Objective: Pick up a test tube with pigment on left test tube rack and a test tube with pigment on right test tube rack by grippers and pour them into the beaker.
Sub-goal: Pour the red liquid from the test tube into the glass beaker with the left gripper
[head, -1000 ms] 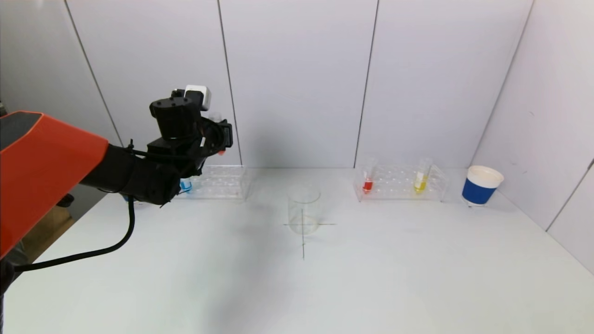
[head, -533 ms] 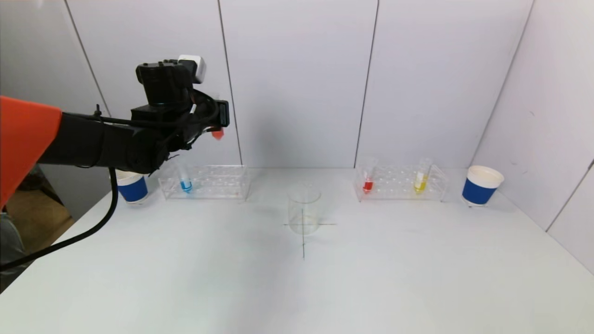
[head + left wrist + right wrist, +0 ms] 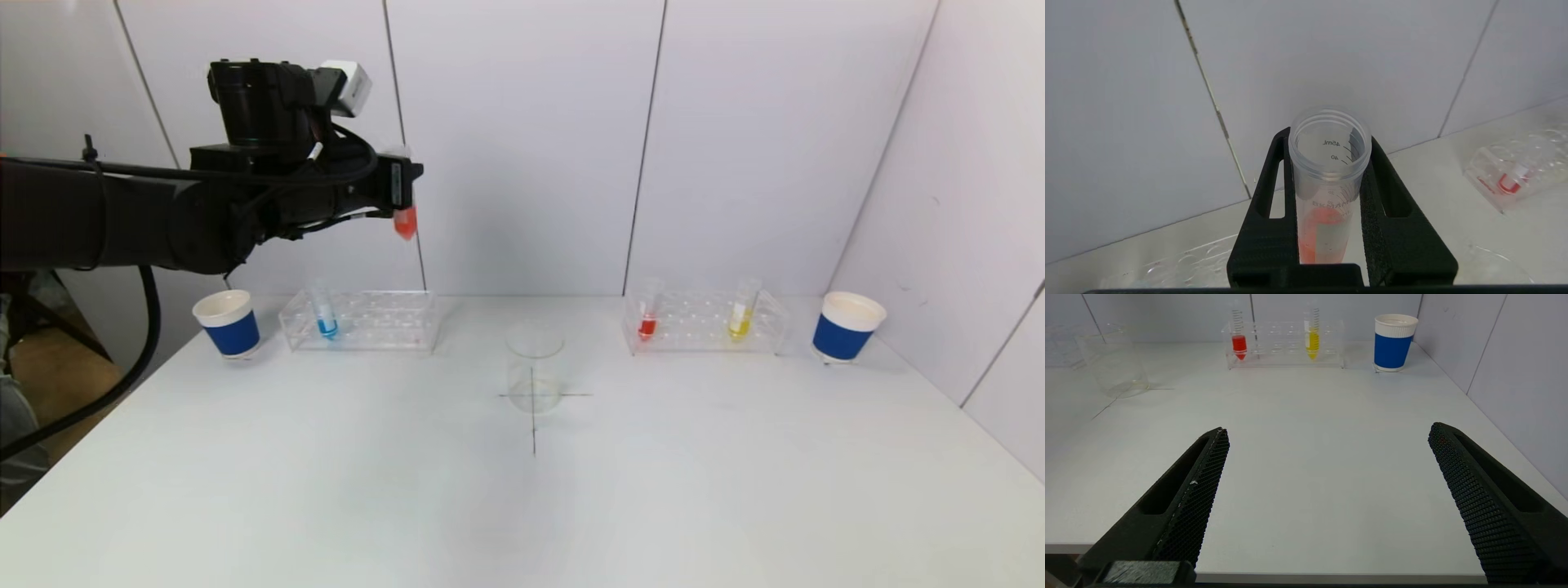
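My left gripper (image 3: 403, 184) hangs high above the left rack (image 3: 392, 322), shut on an upright open test tube with orange-red pigment (image 3: 405, 220). The left wrist view shows that tube (image 3: 1327, 228) clamped between the black fingers (image 3: 1274, 212). A tube with blue pigment (image 3: 326, 325) stands in the left rack. The right rack (image 3: 694, 327) holds a red tube (image 3: 647, 325) and a yellow tube (image 3: 740, 321). The clear beaker (image 3: 535, 367) stands mid-table on a cross mark. My right gripper (image 3: 1329, 435) is open over the near table edge, out of the head view.
A blue-and-white paper cup (image 3: 229, 324) stands left of the left rack, another (image 3: 846, 325) right of the right rack. White walls close the back and the right side. The left arm's black cable (image 3: 122, 384) hangs at the table's left edge.
My left arm has risen and moved right with the orange-red tube, lifting it well above the left rack. The left cup and blue tube have come into view.
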